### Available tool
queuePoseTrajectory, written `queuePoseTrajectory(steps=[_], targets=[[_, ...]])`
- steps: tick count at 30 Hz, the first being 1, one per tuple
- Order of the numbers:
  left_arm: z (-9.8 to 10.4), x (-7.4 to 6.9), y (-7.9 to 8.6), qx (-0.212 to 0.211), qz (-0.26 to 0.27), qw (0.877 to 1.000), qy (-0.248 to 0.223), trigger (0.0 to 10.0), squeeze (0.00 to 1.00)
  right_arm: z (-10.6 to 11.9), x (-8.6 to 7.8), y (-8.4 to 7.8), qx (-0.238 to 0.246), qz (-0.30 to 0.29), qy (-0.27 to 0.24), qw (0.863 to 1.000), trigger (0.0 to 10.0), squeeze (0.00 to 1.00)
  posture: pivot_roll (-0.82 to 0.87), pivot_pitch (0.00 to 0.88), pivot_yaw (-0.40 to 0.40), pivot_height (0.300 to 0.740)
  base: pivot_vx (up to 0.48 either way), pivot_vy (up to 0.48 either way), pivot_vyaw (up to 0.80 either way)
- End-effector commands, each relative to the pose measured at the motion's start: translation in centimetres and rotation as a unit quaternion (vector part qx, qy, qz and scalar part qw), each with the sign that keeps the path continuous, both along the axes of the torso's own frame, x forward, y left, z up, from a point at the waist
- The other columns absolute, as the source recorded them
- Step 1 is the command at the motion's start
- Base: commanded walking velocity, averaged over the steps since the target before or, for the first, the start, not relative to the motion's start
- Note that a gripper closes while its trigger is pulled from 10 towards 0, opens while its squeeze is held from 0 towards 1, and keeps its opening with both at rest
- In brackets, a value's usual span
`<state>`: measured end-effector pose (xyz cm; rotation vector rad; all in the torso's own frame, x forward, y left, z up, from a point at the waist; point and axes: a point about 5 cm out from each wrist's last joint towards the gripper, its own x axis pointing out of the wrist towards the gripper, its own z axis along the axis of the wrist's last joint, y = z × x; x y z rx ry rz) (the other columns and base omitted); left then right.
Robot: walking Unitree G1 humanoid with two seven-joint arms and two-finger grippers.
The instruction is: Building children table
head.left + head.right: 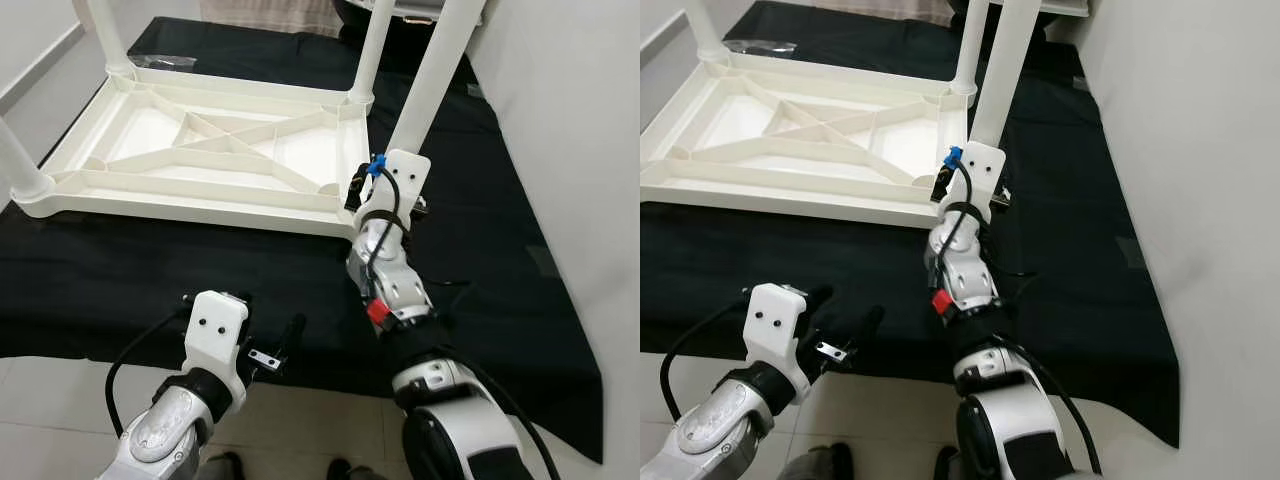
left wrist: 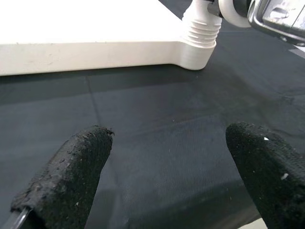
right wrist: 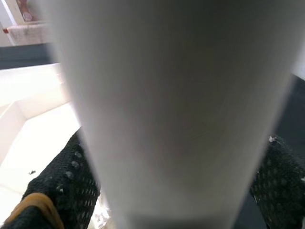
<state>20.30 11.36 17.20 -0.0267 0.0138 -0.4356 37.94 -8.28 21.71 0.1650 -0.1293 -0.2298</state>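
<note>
The upturned white tabletop [image 1: 200, 150] fills the far left of the black cloth [image 1: 150, 290], its ribs dividing the underside into shallow pockets. Upright legs [image 1: 372, 50] block its corners. The right gripper [image 3: 167, 191] stands open around the near-right leg [image 1: 430, 90]. Bare cloth lies open between the left gripper [image 1: 270, 345] and the tabletop edge; a wall [image 1: 570, 150] bounds the right.

One upturned tabletop [image 1: 210, 150] is lying on one black cloth [image 1: 480, 260], four white legs [image 1: 432, 75] are showing, and two grippers [image 1: 265, 350] are working.
</note>
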Motion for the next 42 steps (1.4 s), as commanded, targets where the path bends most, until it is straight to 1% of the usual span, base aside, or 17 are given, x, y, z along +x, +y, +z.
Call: queuePoseTrajectory(steps=[1,2,3,4,7,8,10,12,18,21,28,32,35,38,40,41,42], targets=[[-0.3,-0.1,-0.1,0.0,-0.003,1.0,0.004,10.0,0.0,-0.2,-0.2,-0.8,-0.002,0.005,-0.004,1.0,10.0,0.0,0.14,0.165,-0.115,0.74,0.0,0.0,0.0],[-0.3,-0.1,-0.1,0.002,-0.003,1.0,0.003,10.0,0.0,0.0,-0.3,-1.6,-0.011,0.02,-0.02,1.0,10.0,0.0,0.13,0.166,-0.115,0.74,0.0,0.0,0.0],[-0.3,-0.1,-0.1,0.002,-0.003,1.0,0.003,10.0,0.0,0.0,-0.3,-1.6,-0.011,0.02,-0.02,1.0,10.0,0.0,0.13,0.166,-0.115,0.74,0.0,0.0,0.0],[-0.3,-0.1,0.0,0.002,-0.002,1.0,0.003,10.0,0.0,0.0,-0.3,-2.4,-0.014,0.027,-0.026,0.999,10.0,0.0,0.13,0.165,-0.112,0.74,0.0,0.0,0.0],[-0.3,0.0,0.0,0.003,-0.002,1.0,0.002,10.0,0.0,0.1,-0.3,-3.1,-0.016,0.036,-0.036,0.999,10.0,0.0,0.13,0.165,-0.112,0.74,0.0,0.0,0.0],[-0.3,0.0,0.0,0.003,-0.002,1.0,0.001,10.0,0.0,0.6,-0.5,-3.8,-0.02,0.064,-0.056,0.996,10.0,0.0,0.14,0.166,-0.11,0.74,0.0,0.0,0.0],[-0.3,0.0,0.0,0.003,-0.002,1.0,0.001,10.0,0.0,0.6,-0.5,-3.8,-0.02,0.064,-0.056,0.996,10.0,0.0,0.14,0.166,-0.11,0.74,0.0,0.0,0.0],[-0.2,0.0,0.0,0.003,-0.003,1.0,0.0,10.0,0.0,1.1,-0.6,-4.0,-0.028,0.091,-0.074,0.993,10.0,0.0,0.14,0.164,-0.111,0.74,0.0,0.0,0.0],[-0.2,0.1,0.1,0.004,-0.002,1.0,-0.002,10.0,0.0,1.6,-0.4,-4.5,-0.027,0.117,-0.088,0.989,10.0,0.0,0.14,0.164,-0.11,0.74,0.0,0.0,0.0],[-0.1,0.1,0.0,0.004,-0.002,1.0,-0.004,10.0,0.0,2.4,0.1,-5.7,-0.028,0.165,-0.107,0.98,10.0,0.0,0.14,0.163,-0.115,0.74,0.0,0.0,0.0],[-0.1,0.1,-0.1,0.005,-0.002,1.0,-0.007,10.0,0.0,3.4,1.0,-6.8,-0.052,0.227,-0.121,0.965,10.0,0.0,0.14,0.166,-0.12,0.74,0.0,0.0,0.0],[-0.1,0.1,0.0,0.007,-0.002,1.0,-0.007,10.0,0.0,3.5,1.4,-7.2,-0.055,0.249,-0.12,0.959,10.0,0.0,0.14,0.167,-0.122,0.74,0.0,0.0,0.0],[-0.1,0.1,0.0,0.008,-0.001,1.0,-0.007,10.0,0.0,3.7,1.7,-7.3,-0.05,0.296,-0.116,0.947,10.0,0.0,0.15,0.167,-0.123,0.74,0.0,0.0,0.0],[0.0,0.1,0.0,0.009,0.0,1.0,-0.007,10.0,0.0,3.8,1.8,-7.4,-0.05,0.31,-0.115,0.942,10.0,0.0,0.15,0.168,-0.124,0.74,0.0,0.0,0.0],[-0.1,0.0,0.1,0.012,-0.002,1.0,-0.008,10.0,0.0,3.9,1.9,-7.4,-0.053,0.339,-0.111,0.933,10.0,0.0,0.15,0.17,-0.123,0.74,0.0,0.0,0.0],[-0.1,0.0,0.1,0.012,-0.002,1.0,-0.008,10.0,0.0,3.9,1.9,-7.4,-0.053,0.339,-0.111,0.933,10.0,0.0,0.15,0.17,-0.123,0.74,0.0,0.0,0.0],[-0.1,0.0,0.1,0.014,-0.003,1.0,-0.008,10.0,0.0,3.9,2.0,-7.5,-0.05,0.359,-0.109,0.926,10.0,0.0,0.15,0.17,-0.125,0.74,0.0,0.0,0.0]])
